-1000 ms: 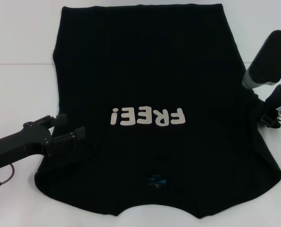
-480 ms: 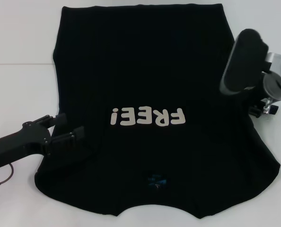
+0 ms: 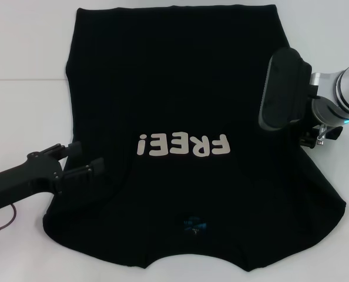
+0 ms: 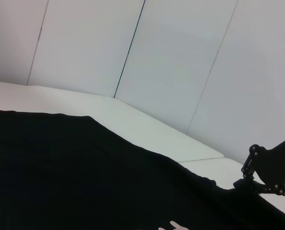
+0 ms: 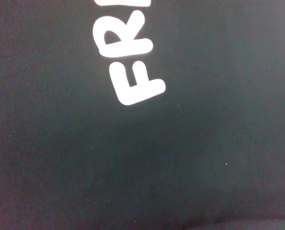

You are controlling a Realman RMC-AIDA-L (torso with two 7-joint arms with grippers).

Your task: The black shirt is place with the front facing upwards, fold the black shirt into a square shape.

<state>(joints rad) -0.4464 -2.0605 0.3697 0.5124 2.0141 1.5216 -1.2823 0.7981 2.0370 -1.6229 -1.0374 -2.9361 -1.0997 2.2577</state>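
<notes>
Head view: the black shirt [image 3: 180, 106] lies flat on the white desk [image 3: 22, 53], print up. Left tool [image 3: 80, 161], jaws apart, hovers over its left edge; right tool [image 3: 318, 135], state indiscernible, hovers over the right side. Soft, light cloth: best pinched at edges.

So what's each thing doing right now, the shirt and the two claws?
black shirt: spread flat, front up, FREE! letters showing, not folded yet.
left claw: open, low at the shirt's left edge, holding nothing.
right claw: over the shirt's right side, mostly hidden by its arm.
table: white, under the shirt.
</notes>
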